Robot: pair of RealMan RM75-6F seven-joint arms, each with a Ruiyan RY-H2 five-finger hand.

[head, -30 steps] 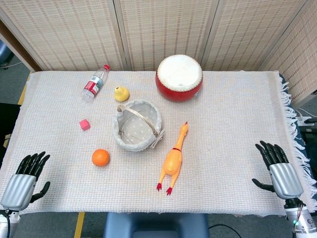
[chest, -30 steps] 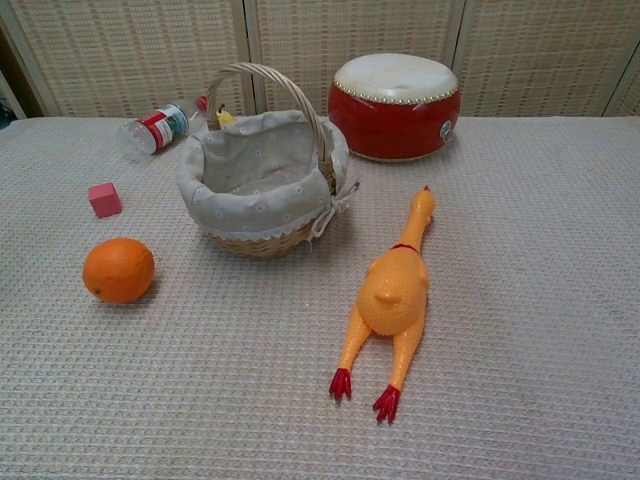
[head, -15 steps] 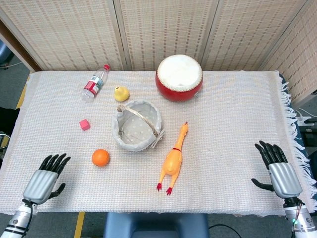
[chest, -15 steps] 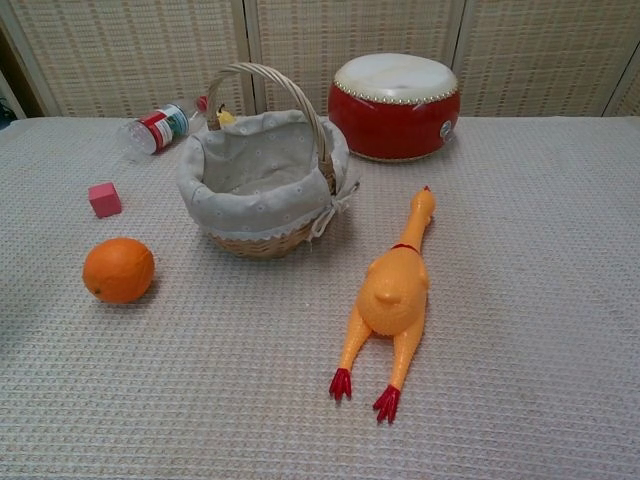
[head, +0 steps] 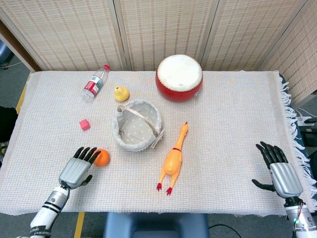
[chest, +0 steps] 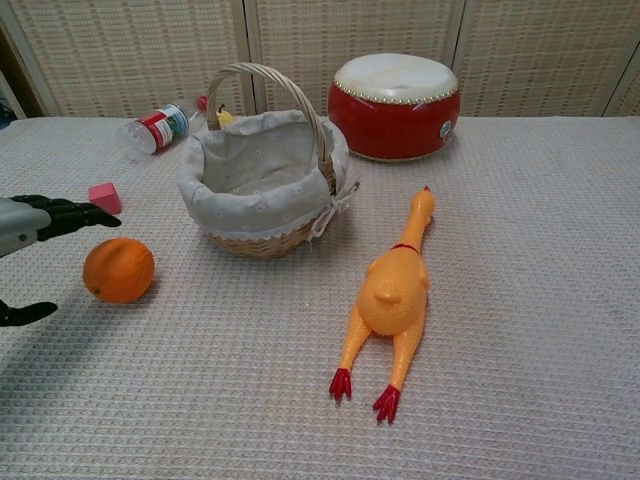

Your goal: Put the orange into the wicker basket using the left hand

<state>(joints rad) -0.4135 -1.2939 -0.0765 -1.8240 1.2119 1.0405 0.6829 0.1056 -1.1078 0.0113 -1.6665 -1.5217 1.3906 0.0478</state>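
Observation:
The orange (head: 102, 157) (chest: 119, 269) lies on the cloth, left of and nearer than the wicker basket (head: 137, 125) (chest: 264, 170), which has a pale fabric lining and an upright handle. My left hand (head: 79, 167) (chest: 35, 224) is open just left of the orange, fingers spread and reaching over its near-left side, thumb low; I cannot tell if it touches. My right hand (head: 281, 171) rests open at the table's right edge, far from both.
A yellow rubber chicken (head: 172, 158) lies right of the basket. Behind it stand a red drum (head: 179, 77), a yellow pear-like toy (head: 121, 93) and a lying water bottle (head: 95, 82). A pink cube (head: 84, 124) sits left of the basket.
My left hand has moved right and forward from the table's left corner to beside the orange, entering the chest view. The right hand and the objects have stayed put.

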